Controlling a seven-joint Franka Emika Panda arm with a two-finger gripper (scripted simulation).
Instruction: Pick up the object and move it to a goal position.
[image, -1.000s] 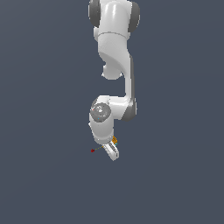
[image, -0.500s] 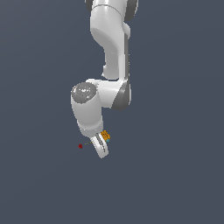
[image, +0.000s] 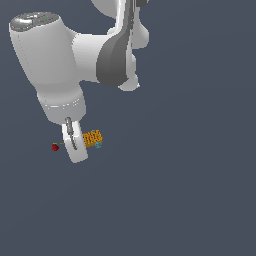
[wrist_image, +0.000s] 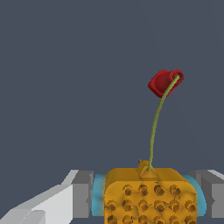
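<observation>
The object (wrist_image: 148, 192) is a small orange studded block with teal-blue wheels. In the wrist view it sits between my two fingers, whose grey pads (wrist_image: 83, 194) press its wheels on both sides. A thin olive cord runs from it to a small dark-red piece (wrist_image: 165, 82). In the exterior view my gripper (image: 80, 147) hangs below the large white arm and is shut on the orange block (image: 93, 138), which shows at its right side. The dark-red dot (image: 55, 146) lies just to the exterior view's left of the fingers.
The white arm (image: 75, 55) fills the upper part of the exterior view. All around is a plain dark grey-blue surface with no other objects or edges in view.
The arm has come much closer to the exterior camera and moved toward that view's left, carrying the orange block with it. The gripper stays shut on the block.
</observation>
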